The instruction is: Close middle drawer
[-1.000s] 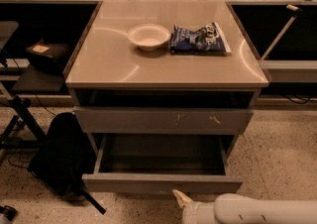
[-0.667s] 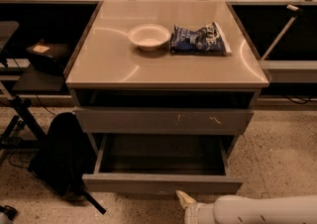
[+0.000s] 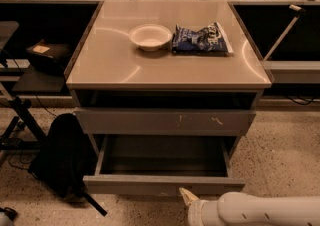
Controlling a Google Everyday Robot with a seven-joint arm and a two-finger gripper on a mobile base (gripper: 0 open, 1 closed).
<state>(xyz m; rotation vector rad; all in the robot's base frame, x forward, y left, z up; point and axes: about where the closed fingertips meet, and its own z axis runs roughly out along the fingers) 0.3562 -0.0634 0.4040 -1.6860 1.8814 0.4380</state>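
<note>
The middle drawer [image 3: 165, 185] is a wide grey drawer with a plain flat front. It stands pulled far out of the cabinet, low near the floor, and its box-shaped tray [image 3: 162, 156] looks empty. Above it sits a taller grey drawer front with pale scratch marks [image 3: 165, 121], which is pushed in. My gripper [image 3: 188, 197] comes in from the bottom right on a white arm [image 3: 260, 211]. Its pale tip lies just in front of the open drawer's front, right of its middle, at or very near the lower edge. Whether it touches the front cannot be told.
On the cabinet top [image 3: 110, 65] stand a white bowl [image 3: 150, 36] and a blue snack bag [image 3: 201, 39]. A black backpack [image 3: 60, 157] leans on the floor left of the drawer. A black stand [image 3: 17, 115] is at the far left, and shelves flank the cabinet.
My gripper has edged very slightly to the right along the drawer's front. The drawer has not moved.
</note>
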